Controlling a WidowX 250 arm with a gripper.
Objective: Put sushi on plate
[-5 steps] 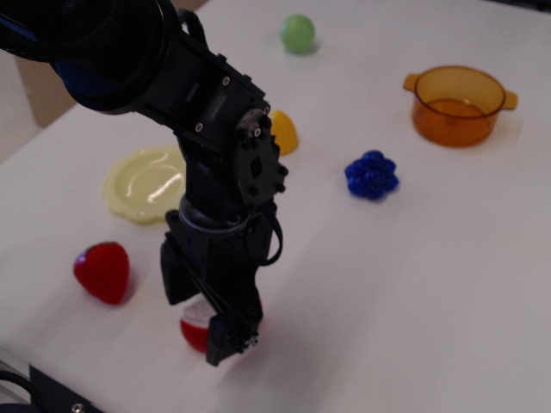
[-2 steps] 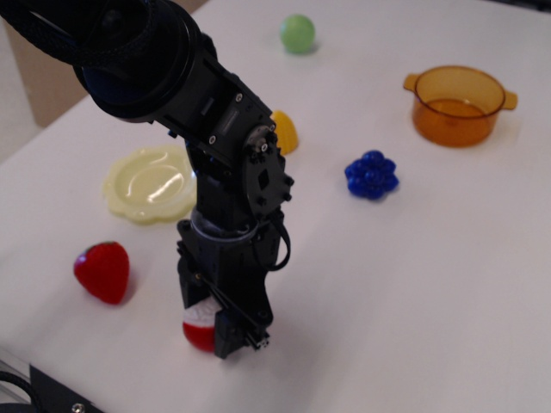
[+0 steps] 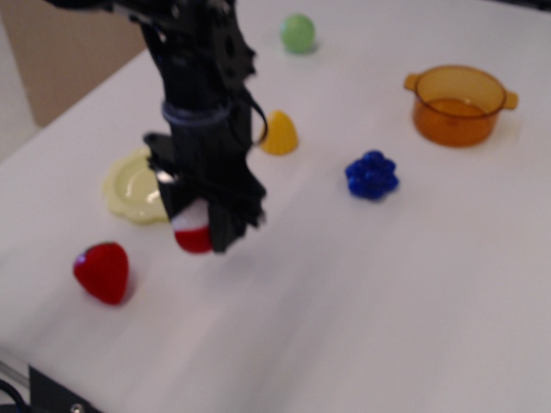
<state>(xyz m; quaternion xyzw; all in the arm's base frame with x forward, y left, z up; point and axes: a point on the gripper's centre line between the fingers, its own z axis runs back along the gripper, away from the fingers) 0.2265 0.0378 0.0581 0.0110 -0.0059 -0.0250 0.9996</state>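
- The sushi [image 3: 193,234] is gripped between the black fingers [image 3: 225,225] of the gripper [image 3: 203,225], white rice top up, red base down.
- Compared with a second ago, the sushi is lifted clear of the table [image 3: 387,301]; earlier it sat on the table at the near edge under the gripper.
- The gripper is shifted up and toward the plate [image 3: 138,186] versus the earlier frames; motion blur is seen on the arm.
- The sushi is held just beside the plate's near-right rim, not yet over its middle.
- The plate is partly covered by the arm; its position is unchanged.
- Strawberry [image 3: 102,271], yellow toy [image 3: 280,134], blue grape cluster [image 3: 372,175], green ball [image 3: 298,33] and orange pot [image 3: 457,104] are unmoved since the earlier frames.
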